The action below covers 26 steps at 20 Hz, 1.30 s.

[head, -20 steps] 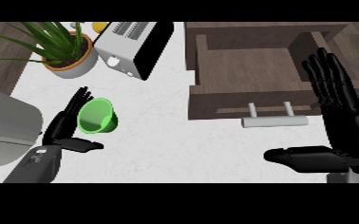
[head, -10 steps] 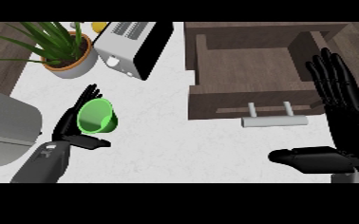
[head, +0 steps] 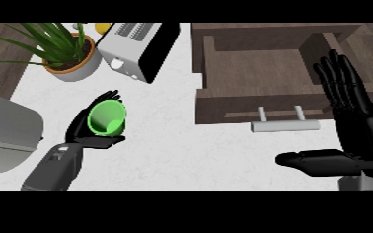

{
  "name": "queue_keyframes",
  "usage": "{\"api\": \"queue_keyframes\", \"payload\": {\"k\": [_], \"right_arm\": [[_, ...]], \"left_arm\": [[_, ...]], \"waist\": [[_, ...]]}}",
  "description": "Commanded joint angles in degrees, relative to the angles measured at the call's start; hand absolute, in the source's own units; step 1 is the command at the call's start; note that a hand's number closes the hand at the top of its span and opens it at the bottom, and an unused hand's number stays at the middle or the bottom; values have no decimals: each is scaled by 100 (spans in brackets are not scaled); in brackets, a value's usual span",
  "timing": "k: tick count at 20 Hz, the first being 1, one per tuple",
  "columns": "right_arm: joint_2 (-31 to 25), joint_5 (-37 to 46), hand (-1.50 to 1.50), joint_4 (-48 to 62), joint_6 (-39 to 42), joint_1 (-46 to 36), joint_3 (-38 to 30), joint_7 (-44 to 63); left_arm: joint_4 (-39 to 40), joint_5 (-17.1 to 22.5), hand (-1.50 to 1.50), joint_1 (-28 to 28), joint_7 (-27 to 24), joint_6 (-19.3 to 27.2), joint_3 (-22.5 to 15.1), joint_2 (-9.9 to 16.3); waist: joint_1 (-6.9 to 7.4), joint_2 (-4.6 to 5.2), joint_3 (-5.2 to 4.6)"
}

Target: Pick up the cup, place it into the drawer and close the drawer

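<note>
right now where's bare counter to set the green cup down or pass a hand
Bare white counter runs between the left hand open around the green plastic cup and the open wooden drawer. The back left is crowded: potted plant and white toaster. The drawer's inside is bare.

Bare desk (head: 182, 128) is seen btw. left hand (head: 91, 128) and open drawer (head: 266, 71) to its right. Toaster (head: 138, 49) and plant (head: 65, 54) are found ahead of it.
</note>
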Motion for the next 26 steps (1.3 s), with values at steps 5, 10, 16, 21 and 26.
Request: {"api": "queue_keyframes", "payload": {"k": [5,10,16,21,26], "right_arm": [[-18,-7,-150,155,3,-153,-21,50],[-22,20,-150,206,-67,-211,-95,70],[-132,-100,-150,-152,71,50,-134,215],[-90,109,-150,284,-24,-253,-103,17],[-13,174,-150,17,-19,137,-25,-51]], "left_arm": [[-15,192,150,10,-463,-1547,-49,-291],[-215,521,150,30,-567,-1393,174,-390],[-456,1283,150,593,-1121,143,1093,-199],[-618,1307,150,269,-1196,282,1079,-435],[-1041,1396,150,114,-1024,149,1041,-330]], "waist": [[29,-5,-1],[85,-22,5],[157,-75,12],[161,-60,20],[165,-87,25]]}}
